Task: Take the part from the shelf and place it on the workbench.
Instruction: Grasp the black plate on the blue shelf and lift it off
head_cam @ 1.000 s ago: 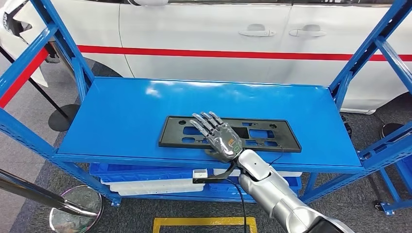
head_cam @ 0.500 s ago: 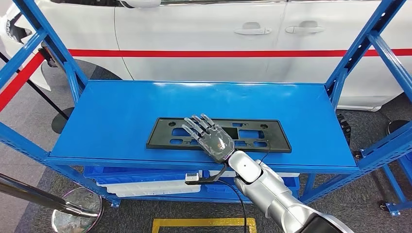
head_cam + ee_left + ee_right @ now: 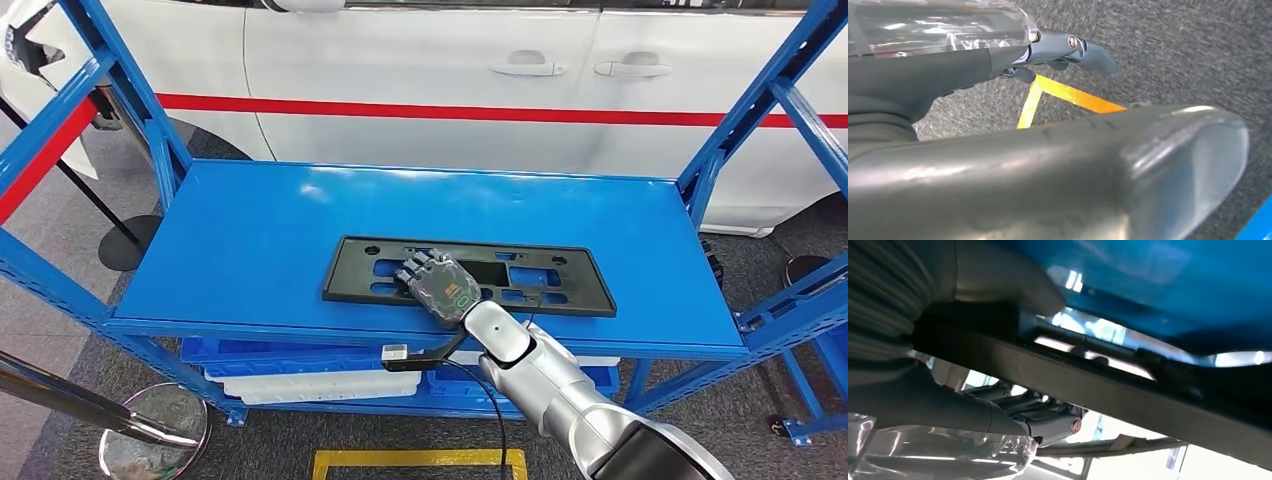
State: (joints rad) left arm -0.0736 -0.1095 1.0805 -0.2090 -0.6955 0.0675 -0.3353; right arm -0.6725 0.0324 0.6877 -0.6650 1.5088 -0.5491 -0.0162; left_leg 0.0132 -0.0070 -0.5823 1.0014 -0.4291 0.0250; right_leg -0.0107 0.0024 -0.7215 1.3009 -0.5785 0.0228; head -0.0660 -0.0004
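The black license plate frame (image 3: 470,276) lies flat on the blue shelf (image 3: 250,240), its long axis running along the shelf's length, parallel to the shelf's front edge and near that edge, a little toward the shelf's right end. It is a long rectangle with cut-out openings and small holes along its rim.

Behind the shelf stands a white car (image 3: 450,80) with a red stripe along its doors. Blue uprights frame the shelf at both ends. On the lower level under the shelf sit blue and white trays (image 3: 300,375). On the floor in front of the shelf is a yellow tape mark (image 3: 420,462).

The right hand (image 3: 438,283) reaches over the shelf's front edge, palm down on the frame left of its middle, fingers curled onto it; in the right wrist view the thumb (image 3: 1003,282) lies against the frame's dark edge. The left hand (image 3: 1048,165) hangs above the grey floor; whether its fingers are open or closed I cannot tell.
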